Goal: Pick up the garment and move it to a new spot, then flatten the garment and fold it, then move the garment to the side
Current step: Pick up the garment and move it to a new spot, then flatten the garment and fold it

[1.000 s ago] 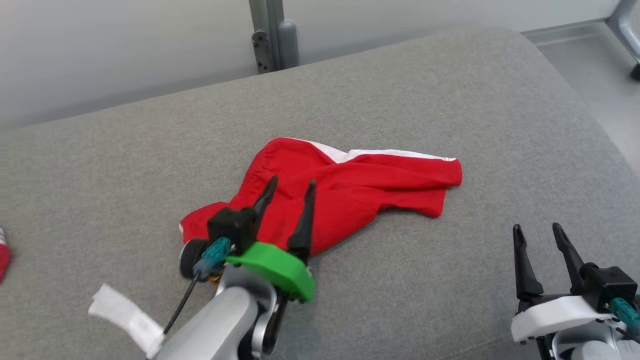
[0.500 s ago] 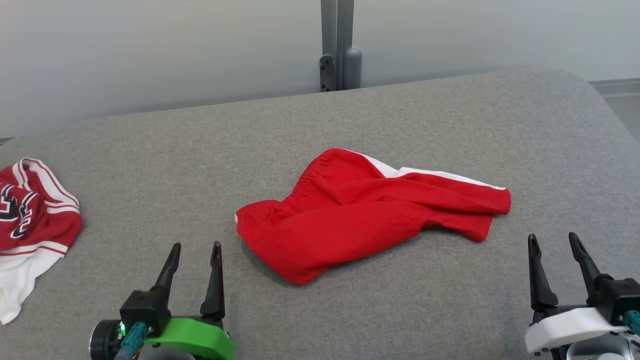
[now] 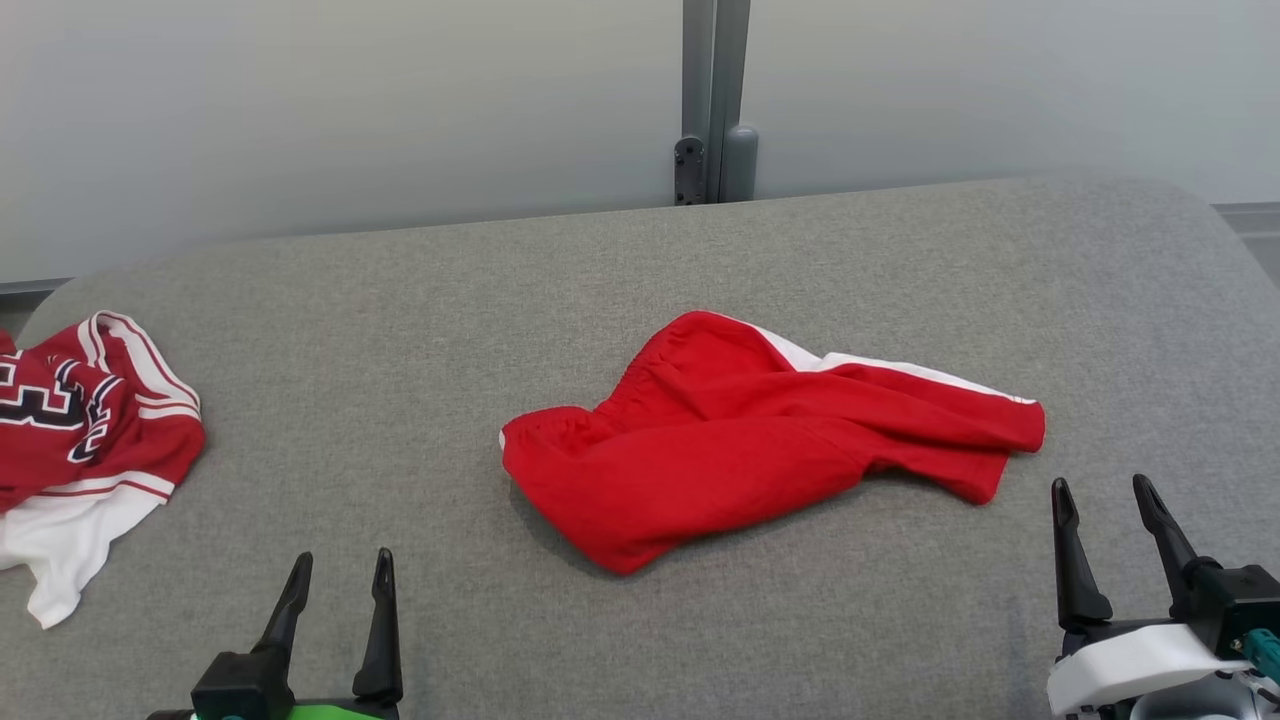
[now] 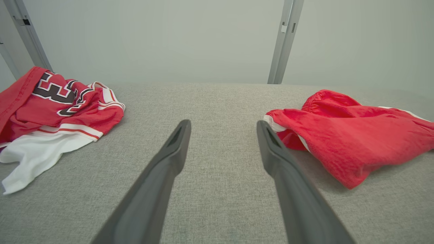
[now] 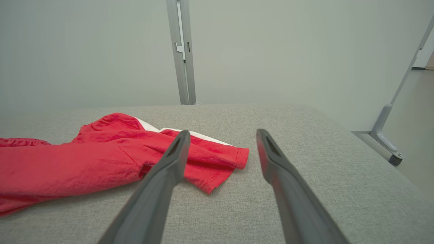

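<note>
The shorts (image 3: 760, 440) are lying crumpled mid-cushion (image 3: 400, 300), their layers lapping over each other, so a pinch is likely catching both layers and dragging the bunch instead of spreading it. The jersey (image 3: 80, 420) at the left edge is inviting a mix-up. Both claws are gaping and holding nothing. The left claw (image 3: 343, 558) is sitting by the front edge, well left of the waistband, and the right claw (image 3: 1100, 485) is sitting just right of the leg hem, apart from it.

Rumpled garment (image 5: 67, 162) lies beside the wide-spread right end effector (image 5: 222, 132)
</note>
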Robot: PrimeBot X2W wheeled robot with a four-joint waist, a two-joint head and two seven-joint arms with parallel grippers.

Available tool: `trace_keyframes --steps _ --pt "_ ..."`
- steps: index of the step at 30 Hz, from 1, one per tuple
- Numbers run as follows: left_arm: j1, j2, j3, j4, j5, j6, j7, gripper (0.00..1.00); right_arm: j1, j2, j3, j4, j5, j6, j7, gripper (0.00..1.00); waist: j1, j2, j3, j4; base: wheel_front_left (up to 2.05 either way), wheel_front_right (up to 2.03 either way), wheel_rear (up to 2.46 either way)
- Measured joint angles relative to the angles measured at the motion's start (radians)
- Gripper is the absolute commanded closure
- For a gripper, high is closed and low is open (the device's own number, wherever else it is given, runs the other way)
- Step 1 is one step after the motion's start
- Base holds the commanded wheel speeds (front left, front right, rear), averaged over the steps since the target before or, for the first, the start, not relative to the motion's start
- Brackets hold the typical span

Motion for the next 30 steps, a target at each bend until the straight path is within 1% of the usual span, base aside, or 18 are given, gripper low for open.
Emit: trace_keyframes --steps 3,11,15,19,21,24,30 --pt "0.003 -0.018 0.026 0.008 0.021 -0.023 0.000 0.00 0.002 -0.002 0.000 0.002 0.000 0.000 0.000 0.00 0.0000 0.0000 -0.003 0.003 0.00 0.00 0.00" --pt "0.007 -0.047 0.069 0.027 0.062 -0.056 0.000 0.00 0.003 -0.007 0.011 0.009 0.004 0.000 0.000 0.00 0.0000 0.0000 -0.003 -0.001 0.00 0.00 0.00" --pt "-0.031 -0.055 0.038 0.053 0.082 -0.073 0.000 0.00 -0.006 -0.010 0.032 0.012 0.008 0.000 0.000 0.00 0.0000 0.0000 0.008 -0.013 0.00 0.00 0.00" --pt "-0.163 -0.063 -0.034 0.107 0.091 -0.086 0.004 0.00 -0.042 -0.011 0.054 0.003 0.009 0.000 0.000 0.00 0.0000 0.0000 0.032 -0.038 0.00 0.00 0.00" --pt "-0.253 -0.067 -0.077 0.125 0.095 -0.093 0.028 0.00 -0.067 -0.011 0.061 -0.003 0.013 0.000 0.000 0.00 0.0000 0.0000 0.053 -0.051 0.00 0.00 0.00" --pt "-0.402 -0.072 -0.140 0.164 0.077 -0.098 0.109 0.00 -0.096 -0.008 0.071 -0.007 0.020 0.000 0.000 0.00 0.0000 0.0000 0.094 -0.074 0.00 0.00 0.00" --pt "-0.660 -0.077 -0.212 0.304 -0.012 -0.096 0.332 0.00 -0.150 0.011 0.084 -0.006 0.036 0.000 0.000 0.00 0.0000 0.0000 0.180 -0.130 0.00 0.00 0.00"
